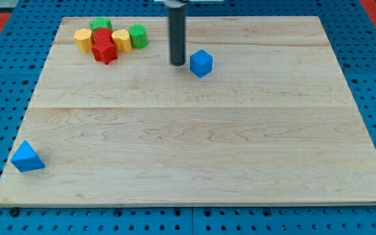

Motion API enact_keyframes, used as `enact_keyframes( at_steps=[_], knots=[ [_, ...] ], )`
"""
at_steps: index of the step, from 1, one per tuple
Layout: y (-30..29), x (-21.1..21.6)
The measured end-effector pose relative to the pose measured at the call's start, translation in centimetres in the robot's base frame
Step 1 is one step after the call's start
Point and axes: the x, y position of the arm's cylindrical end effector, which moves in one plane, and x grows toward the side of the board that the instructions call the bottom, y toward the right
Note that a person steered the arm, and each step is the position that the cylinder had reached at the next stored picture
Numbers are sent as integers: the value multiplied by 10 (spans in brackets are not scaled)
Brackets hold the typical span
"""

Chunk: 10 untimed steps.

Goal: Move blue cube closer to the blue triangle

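The blue cube (201, 62) sits on the wooden board near the view's top, right of centre-left. My tip (178, 63) stands just to the cube's left, a small gap apart from it. The blue triangle (27, 157) lies at the board's bottom left corner, far from the cube.
A cluster of blocks sits at the top left: a yellow block (82, 39), a green block (100, 26), a red block (102, 38), a red star-like block (104, 53), a yellow block (121, 40) and a green block (138, 36). The wooden board (240, 143) lies on a blue pegboard.
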Motion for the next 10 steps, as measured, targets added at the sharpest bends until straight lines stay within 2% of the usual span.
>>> enact_keyframes(
  at_steps=[1, 2, 3, 4, 6, 8, 9, 10],
  knots=[
    [0, -54],
    [64, -57],
    [72, -28],
    [57, 28],
    [72, 75],
    [-75, 117],
    [-79, 81],
    [-48, 81]
  ],
)
